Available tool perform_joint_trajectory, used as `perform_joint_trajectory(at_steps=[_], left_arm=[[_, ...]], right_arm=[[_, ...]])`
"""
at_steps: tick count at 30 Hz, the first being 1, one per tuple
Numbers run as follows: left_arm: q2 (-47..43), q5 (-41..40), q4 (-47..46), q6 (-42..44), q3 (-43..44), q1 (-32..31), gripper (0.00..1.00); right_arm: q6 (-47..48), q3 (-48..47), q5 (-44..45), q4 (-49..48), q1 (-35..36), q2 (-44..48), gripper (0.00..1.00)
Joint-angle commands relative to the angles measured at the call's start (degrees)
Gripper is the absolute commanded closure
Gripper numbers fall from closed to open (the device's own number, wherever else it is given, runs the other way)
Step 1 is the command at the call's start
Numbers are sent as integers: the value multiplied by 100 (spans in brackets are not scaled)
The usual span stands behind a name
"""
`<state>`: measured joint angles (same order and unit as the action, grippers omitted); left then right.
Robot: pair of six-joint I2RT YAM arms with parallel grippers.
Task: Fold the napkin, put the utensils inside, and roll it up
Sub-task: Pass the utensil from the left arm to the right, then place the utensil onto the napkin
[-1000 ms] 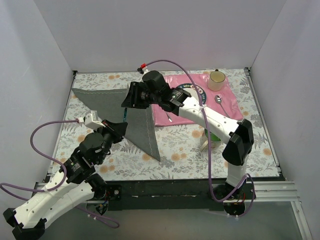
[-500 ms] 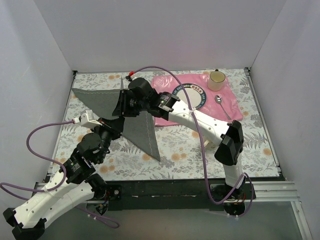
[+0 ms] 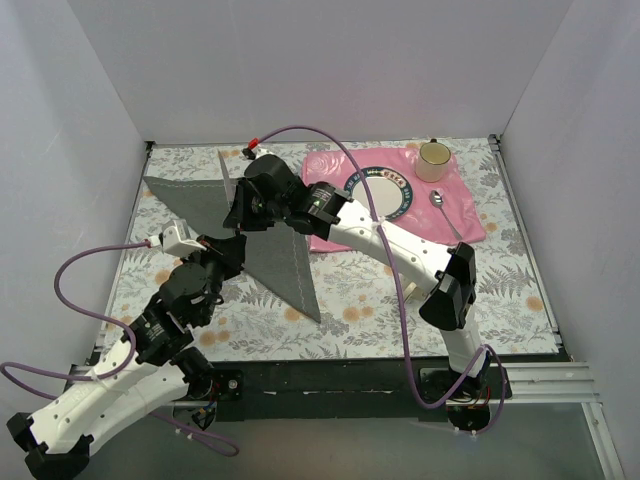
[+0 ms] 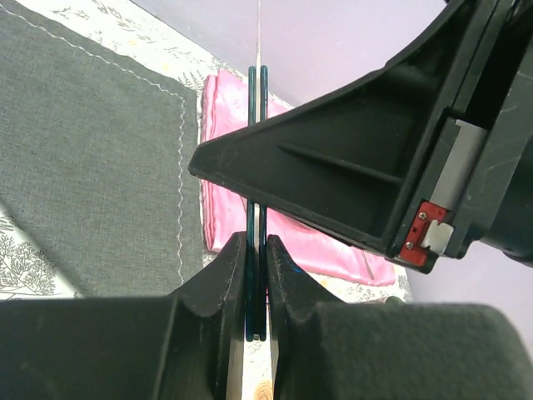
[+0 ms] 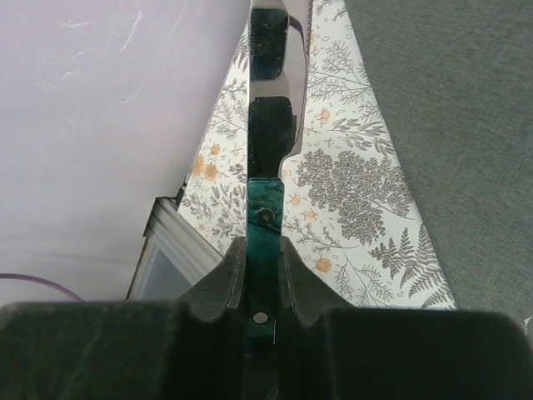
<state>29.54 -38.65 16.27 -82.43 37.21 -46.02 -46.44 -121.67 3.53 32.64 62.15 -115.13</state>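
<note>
Napkin: folded into a triangle.
Knife: gripped by left fingers and right fingers.
Remaining: placing utensils, rolling.

High rear camera, downward — wrist cameras tight along left claw and right claw, knife in both.

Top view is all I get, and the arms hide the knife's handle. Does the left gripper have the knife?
Observer: Yes. Its wrist view shows the left gripper shut on the knife, squeezing the flat sides of the teal handle.
Operator: And the right?
Observer: The right gripper pinches the same handle across its narrow edges, rivets facing its camera.
Operator: Napkin snagged?
Observer: No; the napkin lies below, touching neither gripper.
</note>
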Motion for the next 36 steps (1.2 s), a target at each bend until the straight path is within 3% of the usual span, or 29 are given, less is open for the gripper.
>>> perform_joint_trajectory(at_steps=[1,2,4,5,9,13,21,36], left_arm=[[69,-82,-72,104,225,-12,100],[113,-3,33,148,303,-12,98],[297,130,636,114,523,-12,72],[333,104,875,70,715,-12,53],[193,-264,2316,-246,1296,-12,41],[-211,-852,3531,-300,2096,-12,38],[-432,-1197,3690,297,3309,-12,36],[-344,-784,3760,34,3284,-12,37]], right_arm=[[503,-261,262,-30,87,-132,98],[591,-244,262,-65,87,-158,99],[1091,-209,245,-318,87,-290,99],[1284,-174,323,-381,78,-351,99],[2479,-190,236,-874,87,-738,99],[3394,-384,113,-1233,87,-1335,99],[3773,-964,77,-1602,87,-2390,99],[4230,-1500,359,-2429,16,-3349,98]])
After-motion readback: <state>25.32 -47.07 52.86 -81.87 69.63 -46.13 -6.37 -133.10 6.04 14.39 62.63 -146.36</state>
